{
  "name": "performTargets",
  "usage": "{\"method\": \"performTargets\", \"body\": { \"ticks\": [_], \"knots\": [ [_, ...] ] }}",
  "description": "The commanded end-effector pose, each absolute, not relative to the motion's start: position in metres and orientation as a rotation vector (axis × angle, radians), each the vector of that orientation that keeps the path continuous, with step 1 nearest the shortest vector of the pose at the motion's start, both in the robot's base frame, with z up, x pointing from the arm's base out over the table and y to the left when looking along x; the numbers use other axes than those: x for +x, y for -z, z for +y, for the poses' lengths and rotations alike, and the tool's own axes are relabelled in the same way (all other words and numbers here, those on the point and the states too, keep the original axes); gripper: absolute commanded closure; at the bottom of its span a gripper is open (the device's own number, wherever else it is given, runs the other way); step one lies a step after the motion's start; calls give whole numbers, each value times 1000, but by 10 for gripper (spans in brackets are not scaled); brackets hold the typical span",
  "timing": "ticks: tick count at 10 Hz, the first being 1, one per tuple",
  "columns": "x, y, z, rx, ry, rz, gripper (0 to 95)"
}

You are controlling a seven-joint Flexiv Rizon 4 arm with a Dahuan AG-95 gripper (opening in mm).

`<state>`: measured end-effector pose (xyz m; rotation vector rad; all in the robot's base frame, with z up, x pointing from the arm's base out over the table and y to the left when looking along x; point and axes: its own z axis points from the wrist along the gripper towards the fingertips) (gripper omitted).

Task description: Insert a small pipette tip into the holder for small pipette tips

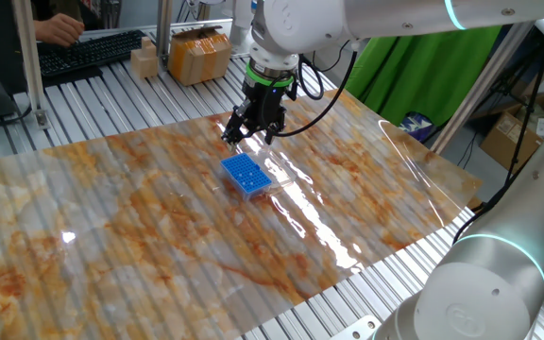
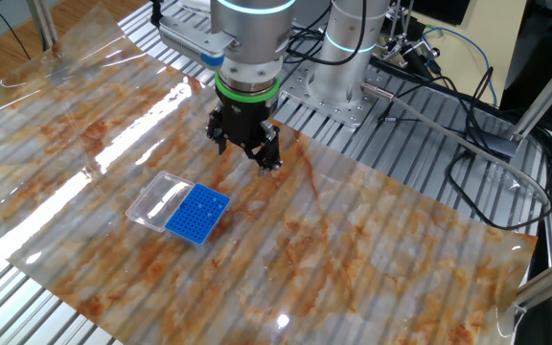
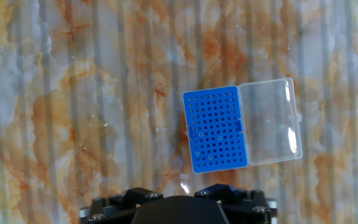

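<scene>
while the gripper (image 2: 247, 153) hovers, jaws open, the blue rack (image 2: 198, 214) lies beside it.

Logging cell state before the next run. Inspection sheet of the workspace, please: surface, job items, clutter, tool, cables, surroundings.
Surface: marble-pattern sheet over a slatted metal table; strong glare streaks.
Job's things: blue rack lies flat, clear lid hinged open beside it. Four pale pipette tips can be made out in the rack.
Clutter: nothing seen on the sheet.
Grippers: tool points down, above the sheet, beside the rack, not over it; jaws open; nothing seen held.
Cables: black cables trail across the table by the arm's base, off the sheet.
Surroundings: cardboard boxes, keyboard with a person's hand, green cloth, second robot arm.
</scene>
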<state>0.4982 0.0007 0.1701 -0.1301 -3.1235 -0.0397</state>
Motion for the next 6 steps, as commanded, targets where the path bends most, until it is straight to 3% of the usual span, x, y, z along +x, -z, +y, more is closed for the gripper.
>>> {"method": "performTargets", "body": {
  "ticks": [1,6],
  "knots": [
    [498,-169,0,-489,144,-3040,950],
    [499,-167,1,-503,144,-3037,950]
  ]
}}
